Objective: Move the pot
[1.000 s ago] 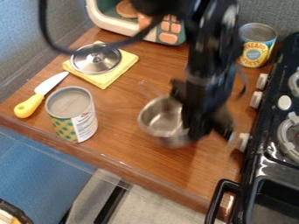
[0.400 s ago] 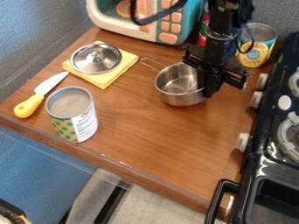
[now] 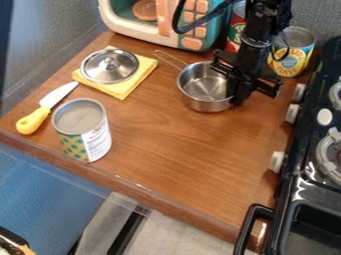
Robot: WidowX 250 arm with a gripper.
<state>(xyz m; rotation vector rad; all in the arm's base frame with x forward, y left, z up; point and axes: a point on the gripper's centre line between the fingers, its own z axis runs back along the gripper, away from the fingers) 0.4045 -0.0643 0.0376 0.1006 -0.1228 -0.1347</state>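
Pot [image 3: 203, 90] and claw [image 3: 242, 93] moved back, now nearer toy microwave [image 3: 164, 36].

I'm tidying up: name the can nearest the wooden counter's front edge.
The green-and-white metal can; the yellow-labelled can and red can stand farther back.

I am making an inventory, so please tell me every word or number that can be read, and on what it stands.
Yellow-labelled can: curved lettering, not clear enough to quote surely.
Green-spotted can: print on its white panel, too small to read.
Red can: print partly hidden, unreadable.
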